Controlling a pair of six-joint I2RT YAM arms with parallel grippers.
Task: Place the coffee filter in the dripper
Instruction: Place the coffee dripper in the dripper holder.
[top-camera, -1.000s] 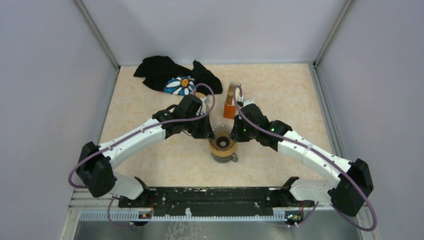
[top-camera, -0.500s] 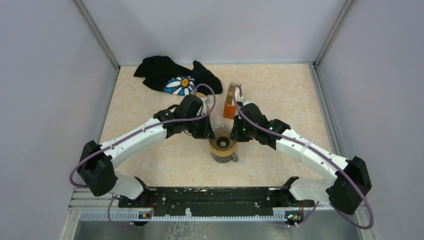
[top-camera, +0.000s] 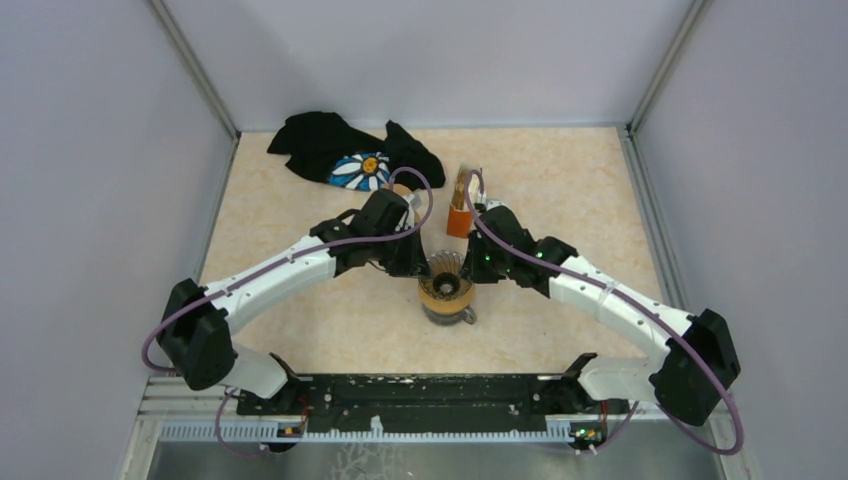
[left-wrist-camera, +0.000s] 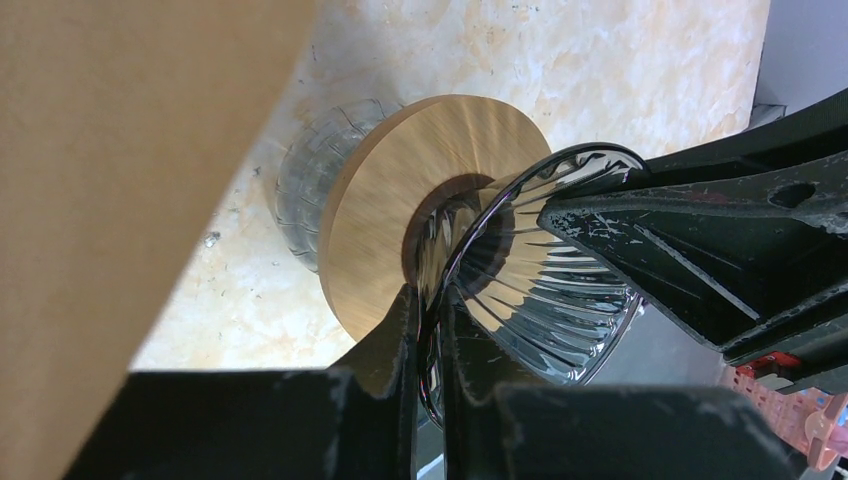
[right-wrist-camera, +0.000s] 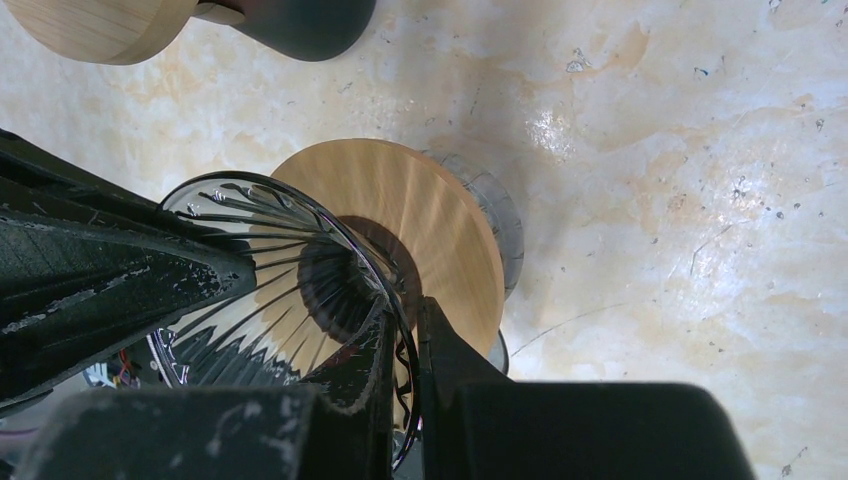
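Note:
The clear ribbed glass dripper (top-camera: 444, 272) with its wooden collar (top-camera: 446, 293) sits on a glass vessel (top-camera: 452, 314) at the table's middle. My left gripper (top-camera: 413, 262) is shut on the dripper's left rim, with one finger inside and one outside. My right gripper (top-camera: 478, 267) is shut on its right rim in the same way. The left wrist view shows the pinched rim at my left gripper (left-wrist-camera: 428, 335), the dripper (left-wrist-camera: 545, 290) and the collar (left-wrist-camera: 400, 190). The right wrist view shows my right gripper (right-wrist-camera: 405, 345) on the dripper (right-wrist-camera: 260, 290). Brown paper filters (top-camera: 464, 184) stand in an orange holder (top-camera: 459, 221) behind.
A black cloth with a daisy print (top-camera: 352, 152) lies at the back left. A tan wooden object (right-wrist-camera: 100, 20) with a dark base (right-wrist-camera: 300, 25) stands just behind the dripper, under the left arm. A blurred tan surface (left-wrist-camera: 120, 180) fills the left wrist view's left side.
Both grippers stay clamped on the dripper rim. The right arm's elbow has shifted slightly left, and the dripper has not visibly moved.

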